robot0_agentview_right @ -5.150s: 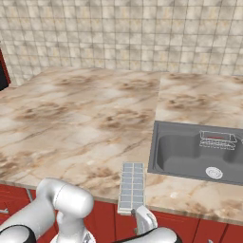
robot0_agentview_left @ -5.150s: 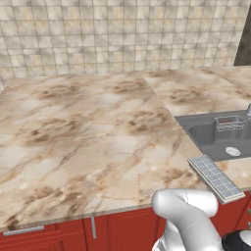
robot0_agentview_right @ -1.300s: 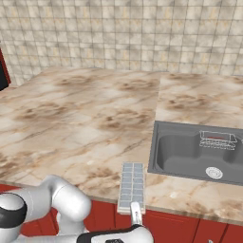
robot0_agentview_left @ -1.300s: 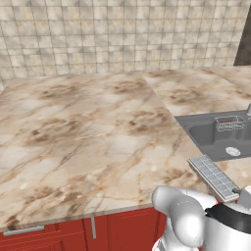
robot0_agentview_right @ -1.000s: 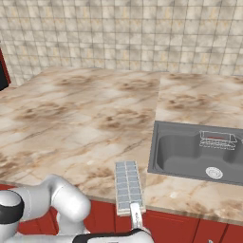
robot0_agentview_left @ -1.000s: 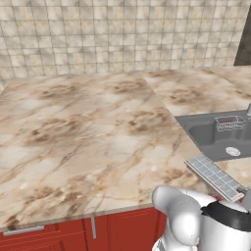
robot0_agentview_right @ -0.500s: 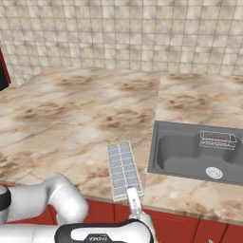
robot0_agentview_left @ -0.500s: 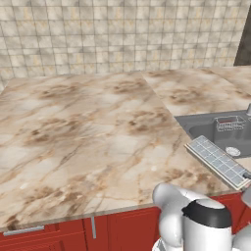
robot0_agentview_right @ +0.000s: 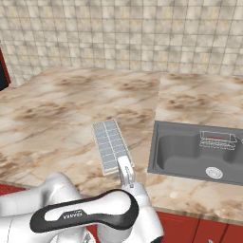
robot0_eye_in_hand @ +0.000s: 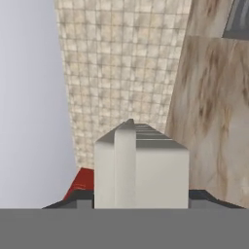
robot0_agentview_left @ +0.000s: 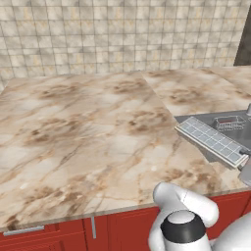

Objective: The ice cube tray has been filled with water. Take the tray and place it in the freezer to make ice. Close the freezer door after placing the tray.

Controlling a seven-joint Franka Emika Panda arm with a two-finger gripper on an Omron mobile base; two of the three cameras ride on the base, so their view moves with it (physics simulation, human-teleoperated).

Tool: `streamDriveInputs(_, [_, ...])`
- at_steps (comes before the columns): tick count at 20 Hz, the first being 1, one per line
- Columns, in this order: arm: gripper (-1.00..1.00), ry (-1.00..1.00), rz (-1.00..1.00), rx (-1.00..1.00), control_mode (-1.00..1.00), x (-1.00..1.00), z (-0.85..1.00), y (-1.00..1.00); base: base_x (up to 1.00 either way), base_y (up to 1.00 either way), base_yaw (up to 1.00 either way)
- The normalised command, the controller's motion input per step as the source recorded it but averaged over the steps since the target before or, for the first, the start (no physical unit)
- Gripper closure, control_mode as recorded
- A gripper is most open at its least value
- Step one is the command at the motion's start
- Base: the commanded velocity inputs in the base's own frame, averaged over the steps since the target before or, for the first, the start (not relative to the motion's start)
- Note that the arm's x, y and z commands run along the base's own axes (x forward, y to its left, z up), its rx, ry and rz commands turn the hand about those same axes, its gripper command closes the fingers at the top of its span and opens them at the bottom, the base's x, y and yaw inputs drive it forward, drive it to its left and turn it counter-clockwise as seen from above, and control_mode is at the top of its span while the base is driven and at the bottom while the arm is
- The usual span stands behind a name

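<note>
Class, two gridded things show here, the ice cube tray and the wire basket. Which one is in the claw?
The ice cube tray, gripped at its near end by the claw; the wire basket sits in the sink.

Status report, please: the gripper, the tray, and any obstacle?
Gripper shut on ice cube tray, tray lifted above the counter. Sink beside it. No obstacle seen.

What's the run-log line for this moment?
phase: carry | gripper: shut on ice cube tray | tray: lifted off counter | sink: beside
</note>
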Motion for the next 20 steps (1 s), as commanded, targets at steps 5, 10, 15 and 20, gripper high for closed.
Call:
streamDriveInputs(5, [1.00, 0.00, 0.14, 0.00, -1.00, 0.07, 0.55, 0.34, 0.00, 0.00, 0.00])
streamDriveInputs(10, [1.00, 0.00, 0.08, 0.00, -1.00, 0.01, 0.21, 0.48, 0.00, 0.00, 0.00])
streamDriveInputs(15, [1.00, 0.00, 0.07, 0.00, -1.00, 0.00, 0.24, 0.50, 0.00, 0.00, 0.00])
streamDriveInputs(20, [1.00, 0.04, 0.09, 0.00, -1.00, 0.00, 0.38, 0.35, 0.00, 0.00, 0.00])
